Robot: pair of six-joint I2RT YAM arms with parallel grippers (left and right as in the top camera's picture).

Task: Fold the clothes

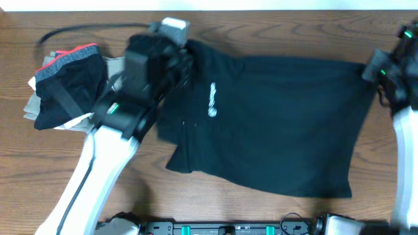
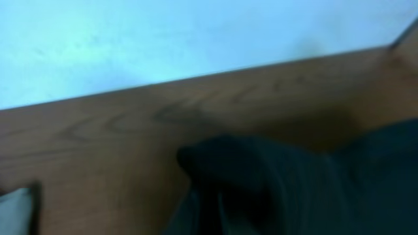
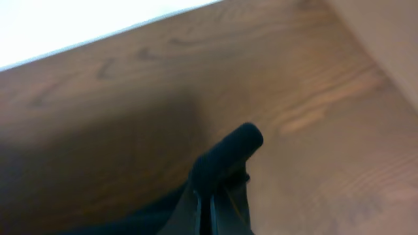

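The clothes, a plain black garment with a small white logo, are held up by both my grippers above the middle of the wooden table. My left gripper is at the garment's far left corner, shut on bunched black fabric; its fingers are mostly hidden in the cloth. My right gripper is at the far right corner. In the right wrist view its fingers are pinched shut on a fold of the black fabric, which is lifted off the table.
A pile stands at the far left: a black garment with grey band and red-orange trim on khaki folded garments. A black cable runs behind it. The table's far edge meets a white wall.
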